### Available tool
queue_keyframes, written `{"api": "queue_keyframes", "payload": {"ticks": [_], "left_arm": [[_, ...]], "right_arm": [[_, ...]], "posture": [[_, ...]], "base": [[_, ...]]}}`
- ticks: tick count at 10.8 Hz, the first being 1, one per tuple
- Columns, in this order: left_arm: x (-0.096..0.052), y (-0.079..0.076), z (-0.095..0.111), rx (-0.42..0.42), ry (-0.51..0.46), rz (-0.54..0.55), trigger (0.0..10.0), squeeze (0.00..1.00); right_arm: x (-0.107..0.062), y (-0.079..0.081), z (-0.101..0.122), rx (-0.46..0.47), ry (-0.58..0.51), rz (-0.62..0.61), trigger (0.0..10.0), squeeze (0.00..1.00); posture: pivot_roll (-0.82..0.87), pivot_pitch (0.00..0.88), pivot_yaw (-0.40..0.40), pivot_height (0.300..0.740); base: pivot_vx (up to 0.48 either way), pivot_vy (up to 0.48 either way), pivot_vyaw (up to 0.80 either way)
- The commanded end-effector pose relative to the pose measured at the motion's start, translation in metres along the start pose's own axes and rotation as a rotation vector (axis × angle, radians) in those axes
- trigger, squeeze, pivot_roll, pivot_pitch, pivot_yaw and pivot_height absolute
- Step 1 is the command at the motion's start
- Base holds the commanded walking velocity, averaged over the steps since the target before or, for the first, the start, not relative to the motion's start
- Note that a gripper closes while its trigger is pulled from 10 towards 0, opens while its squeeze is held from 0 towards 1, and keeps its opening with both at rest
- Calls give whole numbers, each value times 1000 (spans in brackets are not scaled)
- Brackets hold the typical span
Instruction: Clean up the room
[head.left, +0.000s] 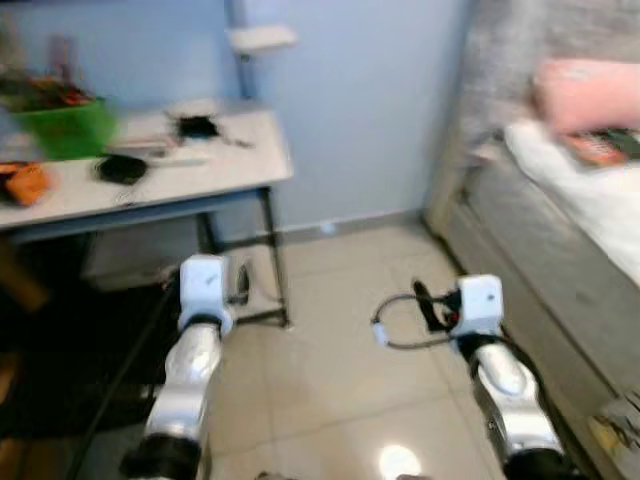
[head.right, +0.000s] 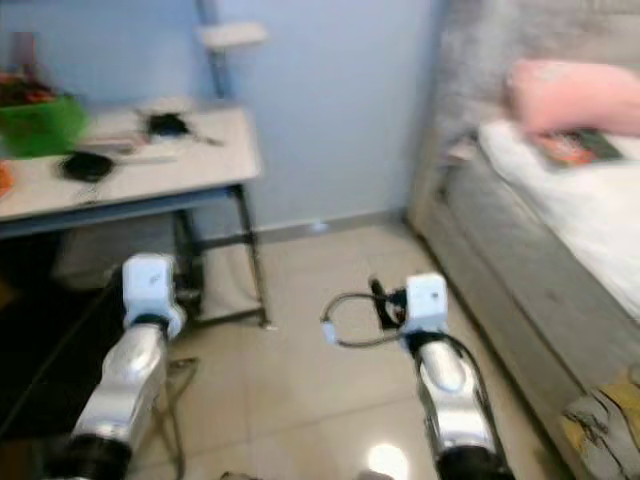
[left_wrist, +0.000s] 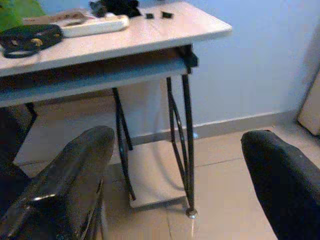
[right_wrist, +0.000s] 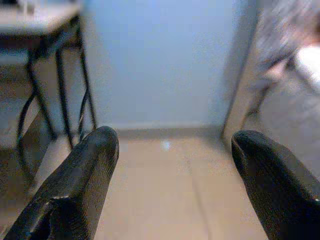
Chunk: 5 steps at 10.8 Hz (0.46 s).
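A white desk (head.left: 240, 165) on black metal legs stands ahead on my left. It carries a green bin (head.left: 65, 125), a black pouch (left_wrist: 30, 37), a white power strip (left_wrist: 95, 25), a black tangle (head.left: 197, 127) and an orange item (head.left: 25, 182). To the right is a bed (head.left: 590, 200) with a pink pillow (head.left: 590, 92) and a magazine (head.left: 605, 147). My left gripper (left_wrist: 175, 140) is open and empty, held low and facing the desk legs (left_wrist: 182, 145). My right gripper (right_wrist: 175, 135) is open and empty, over the tiled floor and facing the blue wall.
Pale tiled floor (head.left: 340, 290) runs between the desk and the bed. A small white shelf (head.left: 262, 38) hangs on the blue wall above the desk. Some crumpled clutter (head.left: 615, 425) lies by the bed at lower right. A cable loop (head.left: 395, 325) hangs off my right wrist.
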<state>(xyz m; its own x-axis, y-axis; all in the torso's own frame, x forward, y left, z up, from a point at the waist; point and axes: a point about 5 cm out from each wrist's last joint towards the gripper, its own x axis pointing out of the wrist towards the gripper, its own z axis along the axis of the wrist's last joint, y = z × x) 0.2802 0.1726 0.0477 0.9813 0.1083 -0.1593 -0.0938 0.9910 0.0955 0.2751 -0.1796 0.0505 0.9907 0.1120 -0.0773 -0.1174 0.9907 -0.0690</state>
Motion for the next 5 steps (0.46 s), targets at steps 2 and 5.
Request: {"api": "queue_keyframes", "payload": {"ticks": [2,5], "left_arm": [[-4,-2,39,-3,-159,5,10000,0],[-10,-10,51,-48,-173,-24,10000,0]], "right_arm": [[4,-3,43,25,-189,-30,10000,78],[-7,2,31,53,-127,-32,10000,75]], "posture": [[-167,0,69,740],[-166,0,72,740]], "base": [[0,0,0],[0,0,0]]}}
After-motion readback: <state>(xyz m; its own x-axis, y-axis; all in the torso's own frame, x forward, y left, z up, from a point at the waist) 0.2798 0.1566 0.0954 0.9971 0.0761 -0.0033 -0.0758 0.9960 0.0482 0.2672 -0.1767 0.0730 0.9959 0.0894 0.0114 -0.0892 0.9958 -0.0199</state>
